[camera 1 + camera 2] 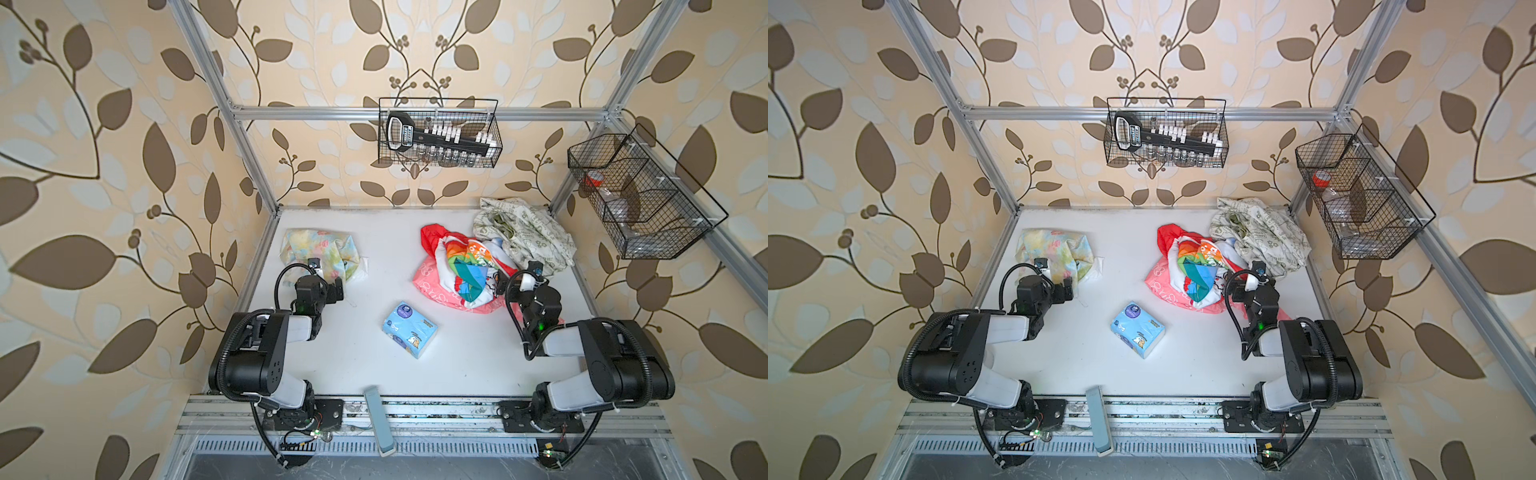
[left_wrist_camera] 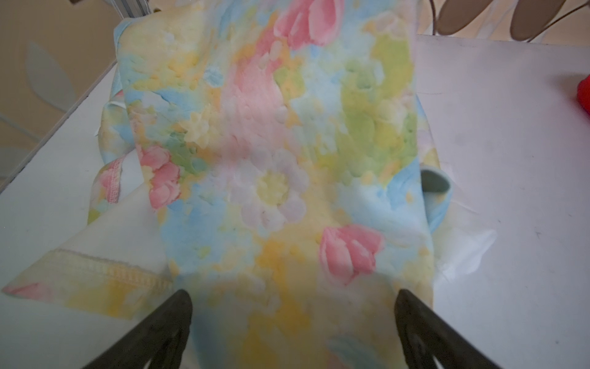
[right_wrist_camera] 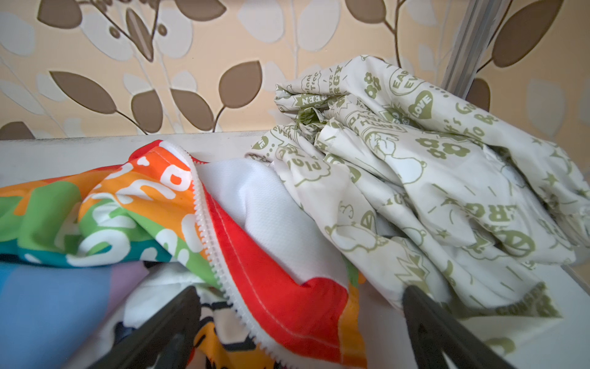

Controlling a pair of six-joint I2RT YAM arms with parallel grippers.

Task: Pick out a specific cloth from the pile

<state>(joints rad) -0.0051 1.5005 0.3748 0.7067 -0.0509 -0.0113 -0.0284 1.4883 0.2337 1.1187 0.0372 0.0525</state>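
Left gripper (image 2: 293, 297): jaws wide apart, the cloth (image 2: 287, 159) lying between them, unclamped. Right gripper (image 3: 298, 294): jaws wide apart, low over the pile (image 3: 271, 255). Both arms fold at the elbow and reach toward the back. The cloth lies far left on the table (image 1: 374, 249), well apart from the pile at far right. A tissue pack (image 1: 409, 330) sits between, nearer.

A white table (image 1: 357, 365) with fabrics and a pack on it.
A crumpled pale floral cloth (image 1: 318, 249) lies far left; the pile (image 1: 457, 270) of mixed fabrics sits well apart at far right, its white green-printed cloth (image 1: 528, 237) in the back corner; a light blue tissue pack (image 1: 409, 329) lies nearer the front.
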